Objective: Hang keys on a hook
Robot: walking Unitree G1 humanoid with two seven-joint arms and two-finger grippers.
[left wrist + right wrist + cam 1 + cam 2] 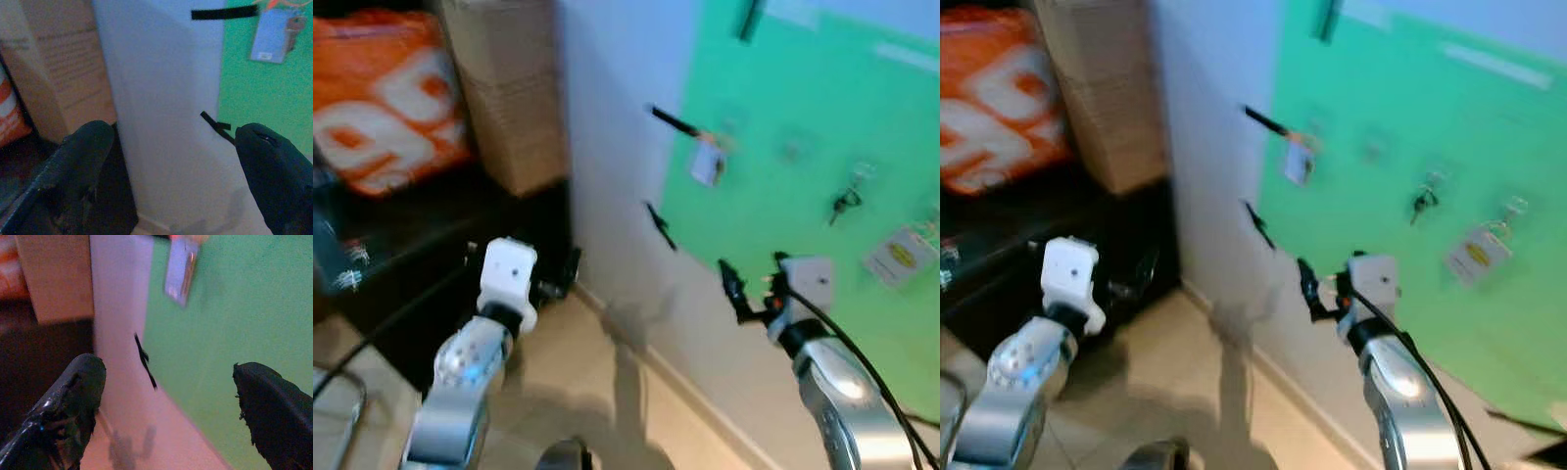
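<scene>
Facing the green board [783,108], both grippers are gaping wide and holding nothing: left gripper [171,171], right gripper [166,406]. Keys [845,203] are already hanging on hooks there, so approaching squarely seems wise.

Both silver arms reach forward and upward from the lower edge of the head views. The left pincer [166,166] is raised with its two black fingers [73,171] spread wide apart, nothing between them. The right pincer [171,406] is held slightly lower on its white wrist, its fingers [274,406] likewise parted and empty, a black cable running along the forearm.
</scene>
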